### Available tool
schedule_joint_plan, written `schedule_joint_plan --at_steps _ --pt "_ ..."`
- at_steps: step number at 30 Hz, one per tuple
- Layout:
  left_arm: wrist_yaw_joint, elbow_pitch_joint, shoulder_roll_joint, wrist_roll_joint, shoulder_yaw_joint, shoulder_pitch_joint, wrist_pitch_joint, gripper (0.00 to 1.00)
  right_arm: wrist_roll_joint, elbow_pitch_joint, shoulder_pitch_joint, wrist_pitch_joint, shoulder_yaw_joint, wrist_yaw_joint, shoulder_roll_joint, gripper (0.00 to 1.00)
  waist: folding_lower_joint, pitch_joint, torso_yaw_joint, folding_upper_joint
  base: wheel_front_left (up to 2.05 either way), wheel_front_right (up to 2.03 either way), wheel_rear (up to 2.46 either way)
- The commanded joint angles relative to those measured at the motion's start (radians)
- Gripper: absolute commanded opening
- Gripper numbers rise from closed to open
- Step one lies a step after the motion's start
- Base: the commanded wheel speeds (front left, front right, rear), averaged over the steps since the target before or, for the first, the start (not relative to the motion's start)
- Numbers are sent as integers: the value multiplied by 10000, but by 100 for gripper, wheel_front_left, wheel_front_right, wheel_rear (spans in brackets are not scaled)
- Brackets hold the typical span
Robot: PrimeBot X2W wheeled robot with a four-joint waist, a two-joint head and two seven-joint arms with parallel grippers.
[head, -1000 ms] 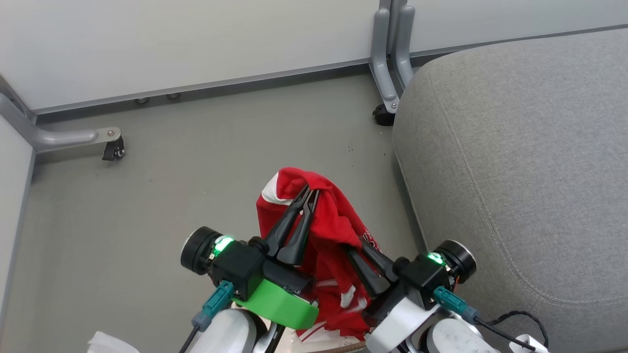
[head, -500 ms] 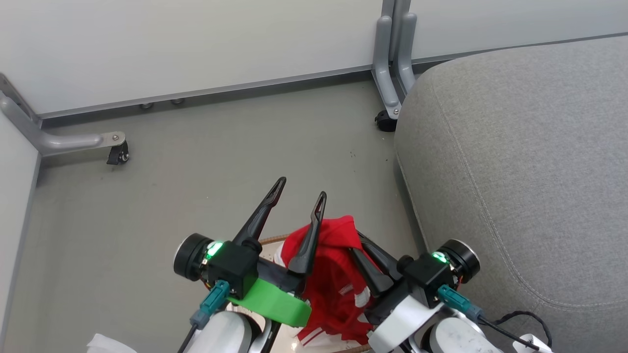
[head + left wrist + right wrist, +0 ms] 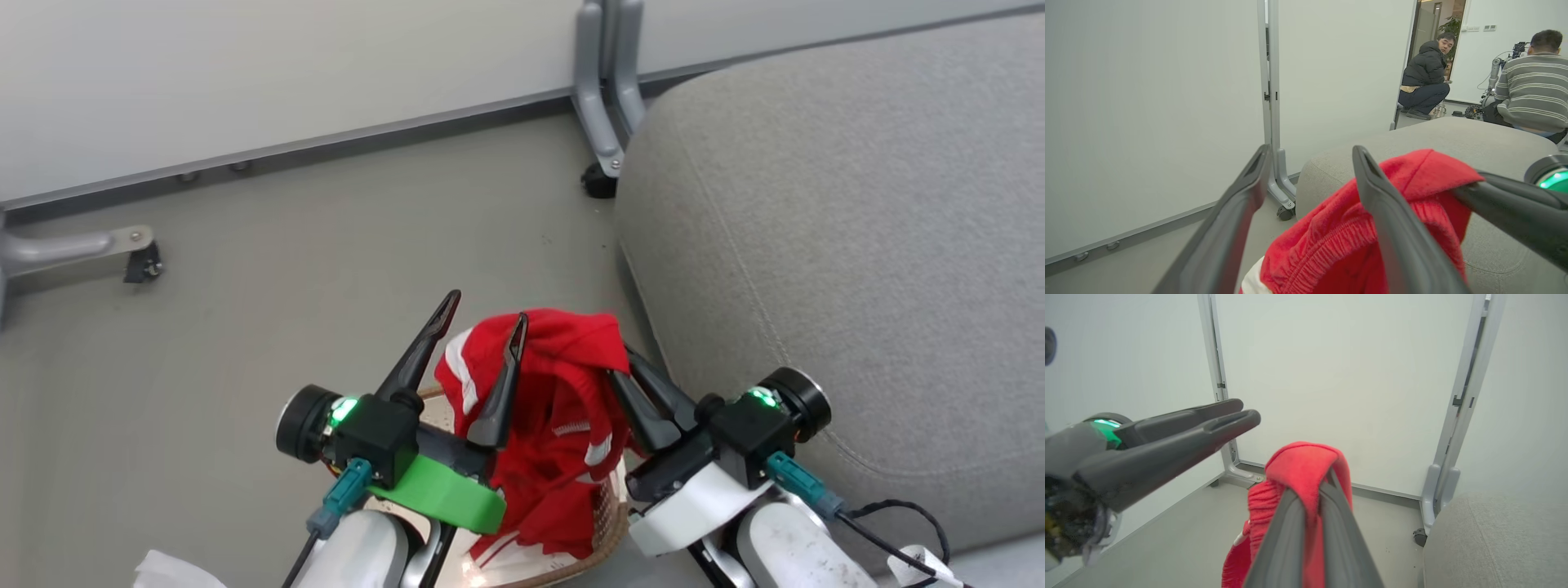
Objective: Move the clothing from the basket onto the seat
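The red clothing [image 3: 563, 392], with white stripes, hangs bunched above the basket [image 3: 608, 527], whose brown rim shows at the bottom. My right gripper [image 3: 622, 365] is shut on the clothing's [image 3: 1298, 465] top fold, seen up close at that gripper [image 3: 1312, 486]. My left gripper [image 3: 486, 312] stands open just left of the clothing, its right finger against the fabric, nothing between the fingers. In the left wrist view the left gripper [image 3: 1310, 155] is spread wide, with the clothing [image 3: 1331, 237] behind its right finger. The light-grey seat [image 3: 816, 245] lies to the right.
White partition panels on grey legs with castors [image 3: 600, 180] stand behind the grey floor [image 3: 286, 269]. Another castor leg [image 3: 139, 261] is at far left. Two people [image 3: 1425, 77] crouch beyond the seat [image 3: 1453, 134] near another robot. A cable [image 3: 890, 514] trails at lower right.
My left gripper has opened and let go of the clothing, which sagged and now hangs from the right gripper alone. The head camera has turned, shifting the picture to the left.
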Motion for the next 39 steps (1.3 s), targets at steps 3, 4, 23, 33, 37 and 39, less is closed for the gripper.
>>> schedule_joint_plan --at_steps 3,4,23,33,37,39 --pt "-50 41 49 166 114 -286 -4 100 -109 -450 -222 -31 -226 -1 52 0 0 566 -1043 0 0 0 0" --pt "-81 73 60 208 131 -384 -4 100 -135 -602 -250 -33 -315 1 79 0 0 678 -1257 0 0 0 0" --pt "-413 784 323 634 -80 -1637 -4 100 -26 -2245 -331 -31 -1808 1 325 0 0 2257 -4149 0 0 0 0" --pt "-486 939 404 783 -495 -2253 47 100 758 -2569 -1140 -33 -3217 1 327 0 0 3199 -3952 0 0 0 0" --pt "-526 842 446 886 -721 -2726 197 100 1170 -2644 -2247 -31 -4258 -1 155 0 0 3986 -3536 0 0 0 0" --pt "-550 784 468 955 -820 -2987 318 100 1499 -2557 -2933 -31 -4933 -3 -88 0 0 4488 -3290 0 0 0 0"
